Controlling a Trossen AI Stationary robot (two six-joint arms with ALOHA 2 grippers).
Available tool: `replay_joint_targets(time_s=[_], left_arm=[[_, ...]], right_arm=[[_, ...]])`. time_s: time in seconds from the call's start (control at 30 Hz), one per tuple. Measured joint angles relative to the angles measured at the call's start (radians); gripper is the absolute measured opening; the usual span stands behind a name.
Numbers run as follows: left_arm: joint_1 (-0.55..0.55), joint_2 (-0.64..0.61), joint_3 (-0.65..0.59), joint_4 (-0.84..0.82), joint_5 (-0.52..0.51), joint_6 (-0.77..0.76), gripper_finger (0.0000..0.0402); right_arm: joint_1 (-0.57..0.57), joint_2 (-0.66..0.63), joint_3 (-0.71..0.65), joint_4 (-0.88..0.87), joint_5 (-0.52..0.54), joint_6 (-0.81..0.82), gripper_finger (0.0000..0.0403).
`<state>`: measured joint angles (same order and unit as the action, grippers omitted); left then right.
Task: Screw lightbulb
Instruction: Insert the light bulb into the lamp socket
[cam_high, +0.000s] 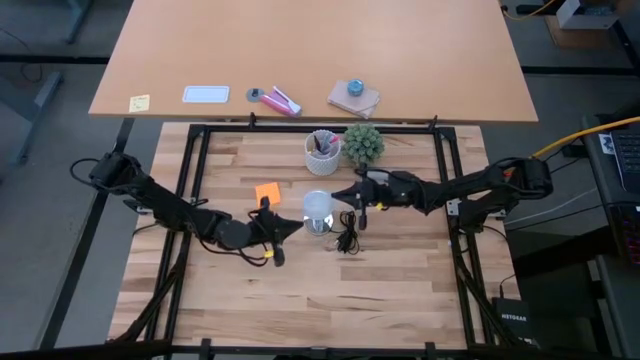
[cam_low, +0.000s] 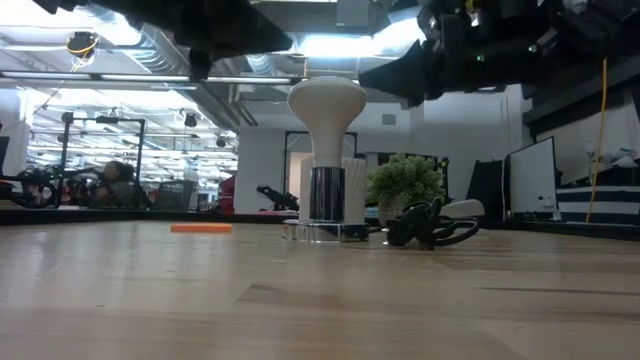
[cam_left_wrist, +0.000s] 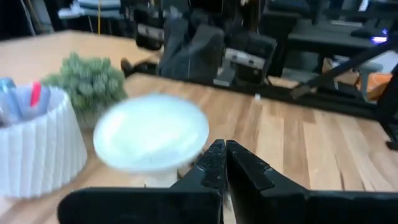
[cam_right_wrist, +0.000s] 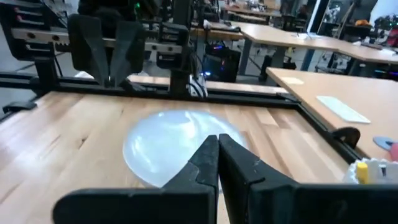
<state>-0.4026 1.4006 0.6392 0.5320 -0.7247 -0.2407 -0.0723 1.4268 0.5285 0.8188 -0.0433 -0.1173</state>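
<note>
The frosted white lightbulb (cam_high: 318, 206) stands upright, its grey screw base (cam_low: 326, 193) in the shiny round socket disc (cam_low: 322, 231) at the table's middle. My left gripper (cam_high: 296, 226) is shut, just left of and nearer than the bulb; the bulb's dome (cam_left_wrist: 151, 134) shows beyond my shut fingers (cam_left_wrist: 224, 155) in the left wrist view. My right gripper (cam_high: 338, 195) is shut, close to the bulb's right side; the dome (cam_right_wrist: 168, 146) lies just past it in the right wrist view. Both grippers hang at about dome height (cam_low: 327, 100). I see neither touching the bulb.
The socket's black cord (cam_high: 348, 238) lies coiled right of the disc. A white ribbed cup of pens (cam_high: 322, 150) and a small green plant (cam_high: 363, 143) stand behind the bulb. An orange note (cam_high: 267, 192) lies to the left. Black frame rails (cam_high: 190, 180) edge the table.
</note>
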Motion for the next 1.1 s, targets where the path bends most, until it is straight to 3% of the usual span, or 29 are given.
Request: replay_joint_targets(time_s=[0.13,0.57,1.1], left_arm=[[0.000,0.009,0.000,-0.042,0.000,-0.091,0.0005],[0.077,0.097,0.000,-0.019,-0.018,-0.096,0.0005],[0.154,0.097,-0.001,-0.043,-0.051,-0.125,0.0005]], right_arm=[[0.000,0.022,0.000,-0.004,0.000,0.000,0.0012],[0.000,0.031,0.001,-0.024,-0.003,0.013,0.0012],[0.001,0.033,0.001,-0.007,-0.178,0.090,0.0012]])
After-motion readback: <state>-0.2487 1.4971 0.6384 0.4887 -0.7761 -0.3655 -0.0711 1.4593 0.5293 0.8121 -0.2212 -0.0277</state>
